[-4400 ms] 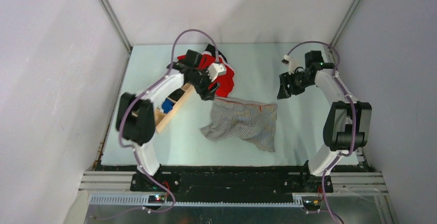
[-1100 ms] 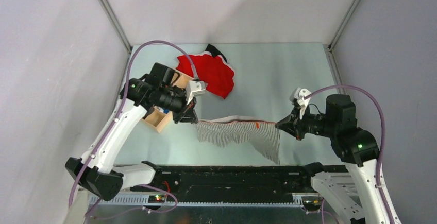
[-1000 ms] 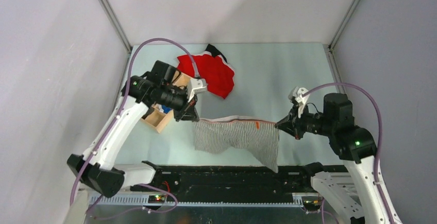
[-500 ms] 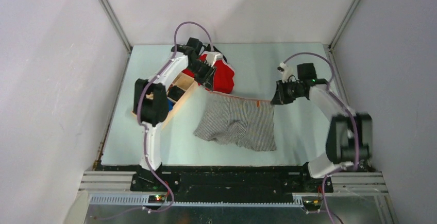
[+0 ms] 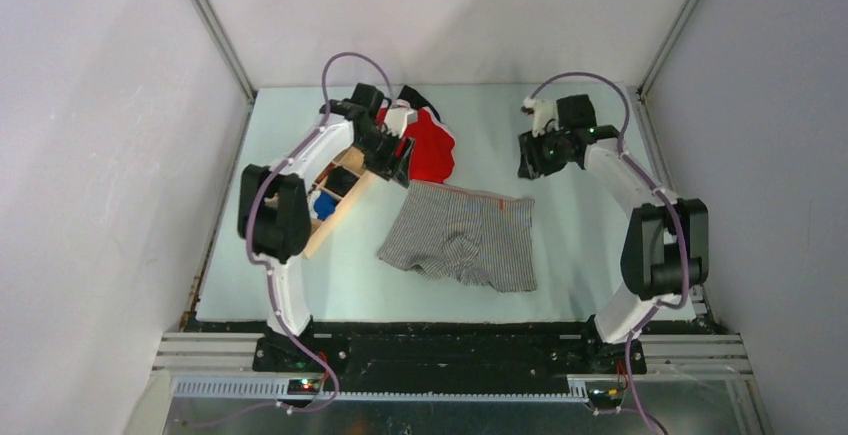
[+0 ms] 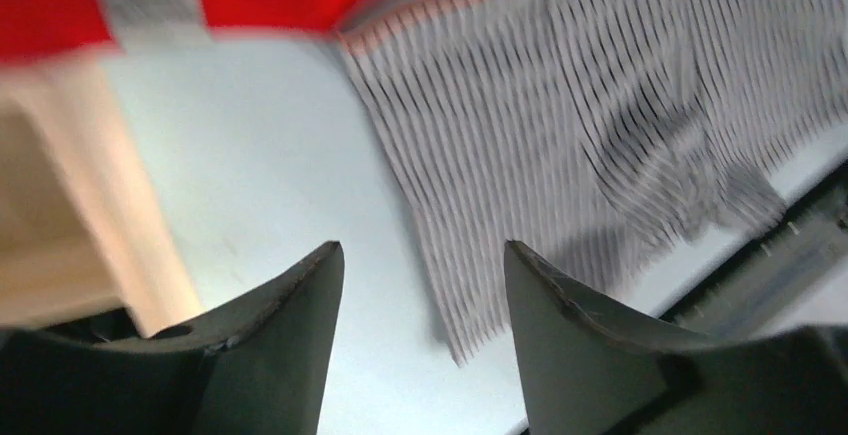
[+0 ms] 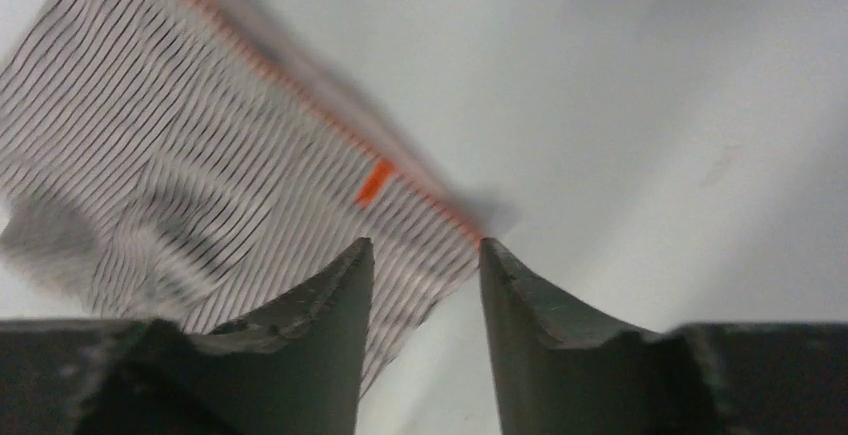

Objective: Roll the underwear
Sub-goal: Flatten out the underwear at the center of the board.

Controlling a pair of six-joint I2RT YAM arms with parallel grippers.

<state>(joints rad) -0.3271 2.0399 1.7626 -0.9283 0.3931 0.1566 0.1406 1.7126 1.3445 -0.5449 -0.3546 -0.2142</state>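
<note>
Both parted and empty, left pincer and right pincer hung just past the underwear; red cloth beside the left risked being rolled in.

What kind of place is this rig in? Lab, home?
Probably an enclosed lab robot cell, not a home: plain white walls on aluminium posts, left arm and right arm bolted to a black rail, and a pale table with the underwear laid out.

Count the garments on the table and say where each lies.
2. The striped underwear lies spread flat at mid-table. The red cloth is bunched behind it at the far side, beside the wooden box, partly hidden by the left gripper. More could be hidden there.
</note>
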